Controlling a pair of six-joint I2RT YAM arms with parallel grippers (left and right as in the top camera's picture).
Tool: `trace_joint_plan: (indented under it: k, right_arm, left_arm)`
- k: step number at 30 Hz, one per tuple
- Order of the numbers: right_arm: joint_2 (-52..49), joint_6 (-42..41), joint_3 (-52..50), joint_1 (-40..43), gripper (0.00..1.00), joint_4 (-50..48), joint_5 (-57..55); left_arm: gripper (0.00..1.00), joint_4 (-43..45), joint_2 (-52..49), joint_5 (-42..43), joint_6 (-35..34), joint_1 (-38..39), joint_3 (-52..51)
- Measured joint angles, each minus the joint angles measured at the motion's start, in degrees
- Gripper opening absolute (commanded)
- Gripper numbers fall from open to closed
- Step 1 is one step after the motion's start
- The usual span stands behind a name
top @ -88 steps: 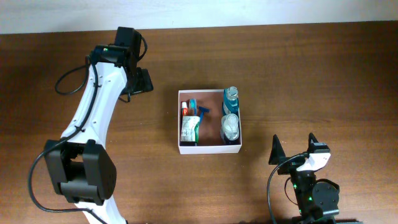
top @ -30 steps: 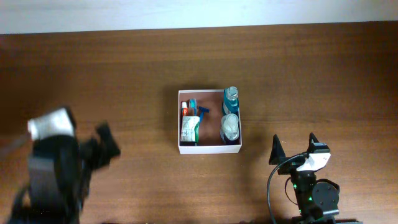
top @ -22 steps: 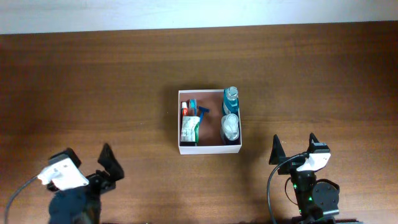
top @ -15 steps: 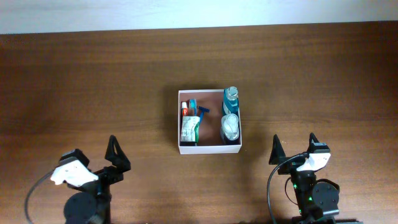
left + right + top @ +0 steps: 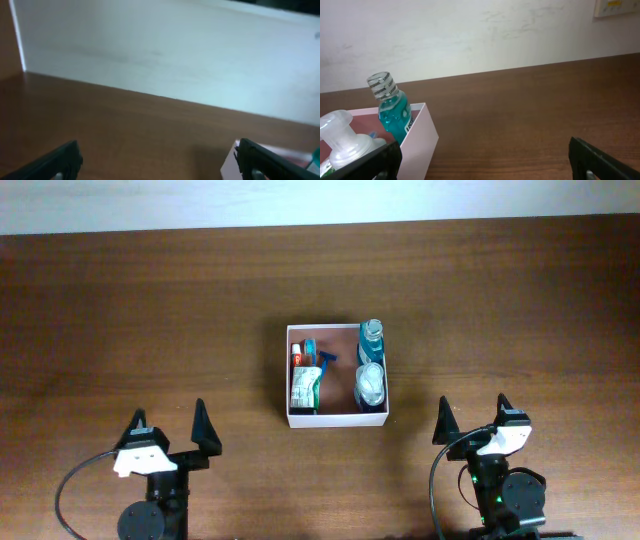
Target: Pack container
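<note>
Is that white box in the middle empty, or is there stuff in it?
Not empty. The box holds a blue bottle, a pump bottle, a razor and a tube.

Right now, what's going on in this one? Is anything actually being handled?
Nothing is being handled. The left gripper and right gripper both sit open and empty at the near edge of the table, apart from the container. The container, mid-table, holds a blue bottle and a pump bottle along its right side, with a tube and a blue razor on the left. Packing looks finished or paused.
</note>
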State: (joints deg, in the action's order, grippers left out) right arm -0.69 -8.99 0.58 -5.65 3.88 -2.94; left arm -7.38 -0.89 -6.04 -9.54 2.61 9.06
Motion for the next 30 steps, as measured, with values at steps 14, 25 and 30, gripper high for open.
trace_joint_plan:
  k: [14, 25, 30]
  right_arm:
    - [0.00, 0.00, 0.00, 0.00, 0.98, 0.00, 0.00]
    - [0.00, 0.00, 0.00, 0.00, 0.98, 0.00, 0.00]
    - [0.00, -0.02, 0.00, 0.00, 0.98, 0.00, 0.00]
  left_arm:
    - [0.99, 2.82, 0.04, 2.49, 6.19, -2.12, -8.15]
    - [1.00, 2.89, 0.04, 2.69, 9.38, -2.23, -8.15]
    - [1.00, 2.89, 0.04, 2.69, 9.57, -2.23, -8.15]
